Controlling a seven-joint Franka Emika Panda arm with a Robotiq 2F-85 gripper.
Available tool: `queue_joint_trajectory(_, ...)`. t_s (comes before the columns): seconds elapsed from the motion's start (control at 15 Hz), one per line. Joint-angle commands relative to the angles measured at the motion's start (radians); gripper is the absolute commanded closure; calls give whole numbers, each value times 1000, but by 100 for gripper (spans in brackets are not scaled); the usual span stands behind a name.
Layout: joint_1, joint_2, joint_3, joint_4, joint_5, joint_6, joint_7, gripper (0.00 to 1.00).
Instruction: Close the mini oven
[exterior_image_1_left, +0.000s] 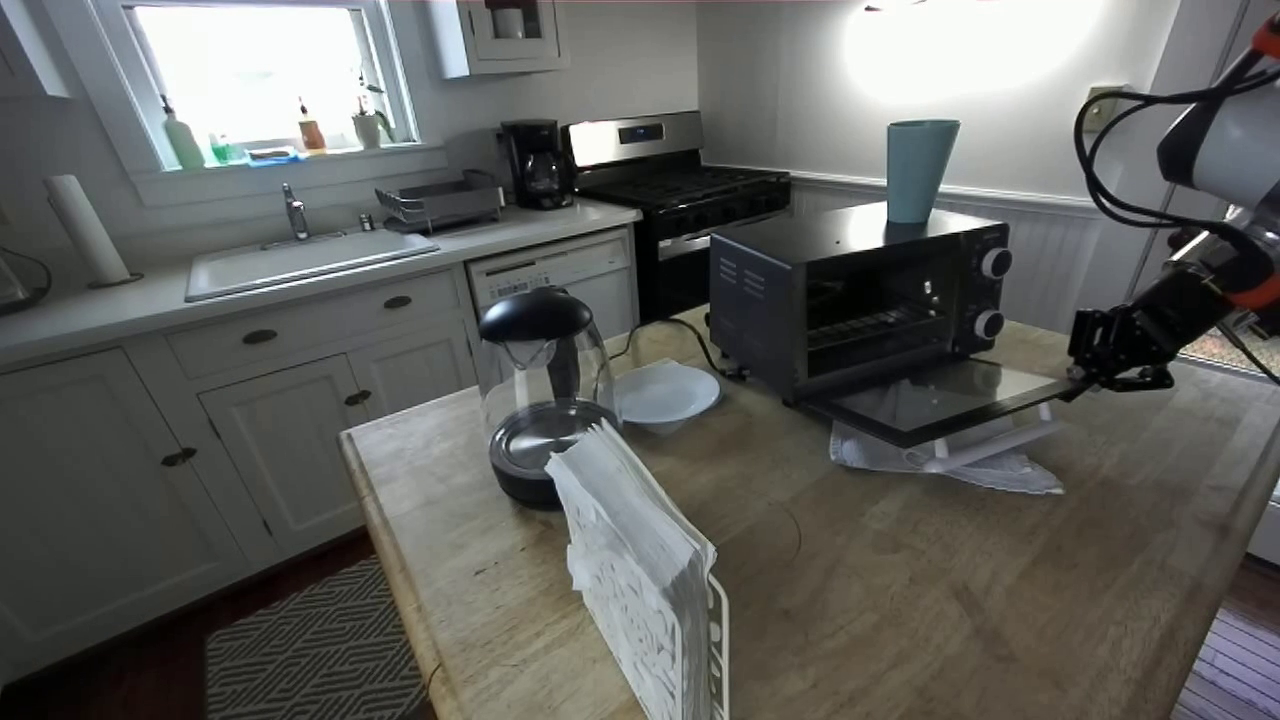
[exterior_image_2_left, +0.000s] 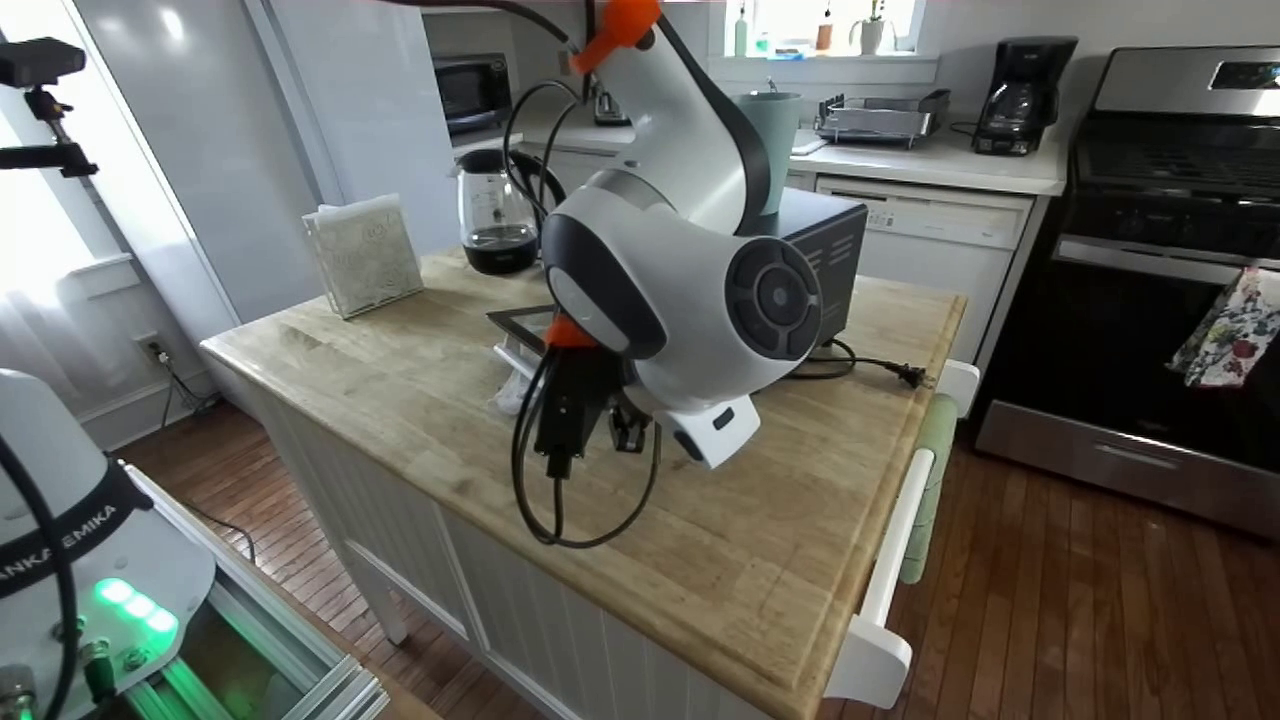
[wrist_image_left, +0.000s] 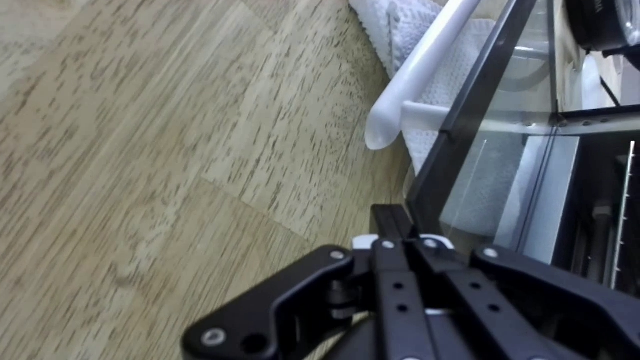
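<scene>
The mini oven (exterior_image_1_left: 757, 315) is a black box on the wooden table; in an exterior view the arm partly hides it (exterior_image_2_left: 840, 260). Its glass door (exterior_image_1_left: 940, 395) is dropped open, roughly flat, with a white bar handle (exterior_image_1_left: 995, 448) on its outer side. In the wrist view the door's dark frame (wrist_image_left: 452, 145) and handle (wrist_image_left: 420, 75) show at upper right. My gripper (exterior_image_1_left: 1080, 382) is at the door's near corner. In the wrist view the fingertips (wrist_image_left: 391, 221) are shut together just beside the frame, with nothing visible between them; whether they touch it I cannot tell.
A teal cup (exterior_image_1_left: 918, 170) stands on top of the oven. A white cloth (exterior_image_1_left: 1020, 472) lies under the door. A glass kettle (exterior_image_1_left: 545, 400), a white plate (exterior_image_1_left: 668, 392) and a napkin holder (exterior_image_1_left: 650, 580) are on the table. A power cord (exterior_image_2_left: 870, 365) lies behind the oven.
</scene>
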Motion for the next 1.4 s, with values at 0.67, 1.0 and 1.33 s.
queue_joint_trajectory(0.67, -90, -19, 4, 71, 180, -255, 12, 100)
queue_joint_trajectory(1.0, -106, -19, -1, 79, 255, -344, -12, 100)
queue_joint_trajectory(1.33, -102, -12, -2, 80, 355, -380, -39, 100)
